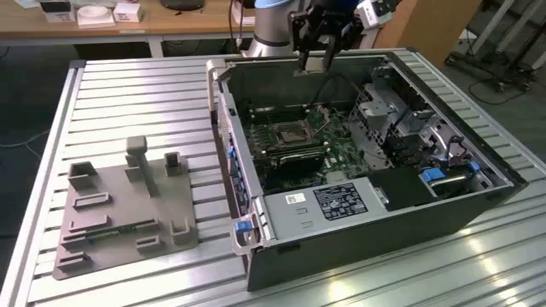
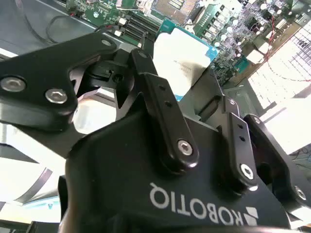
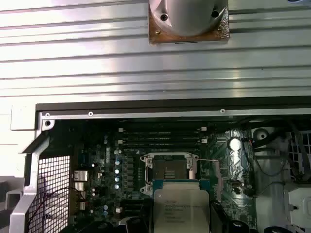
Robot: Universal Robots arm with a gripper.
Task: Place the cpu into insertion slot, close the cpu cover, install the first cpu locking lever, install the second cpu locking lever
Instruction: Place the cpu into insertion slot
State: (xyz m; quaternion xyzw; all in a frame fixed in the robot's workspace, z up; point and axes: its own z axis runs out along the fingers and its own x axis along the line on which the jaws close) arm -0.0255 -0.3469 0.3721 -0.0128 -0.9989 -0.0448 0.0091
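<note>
The tool (image 1: 313, 64) is clamped on the cpu (image 3: 181, 208) by two opposite edges, above the open case (image 1: 367, 211) and well apart from the insertion slot (image 3: 169, 171); the chip looks light, stiff, thin and fragile, so gripping it by the edges seems safest.

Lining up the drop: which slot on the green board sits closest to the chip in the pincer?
The square, silvery-rimmed insertion slot, next to the cpu in the first wrist view; the long black memory slots lie beyond it.
</note>
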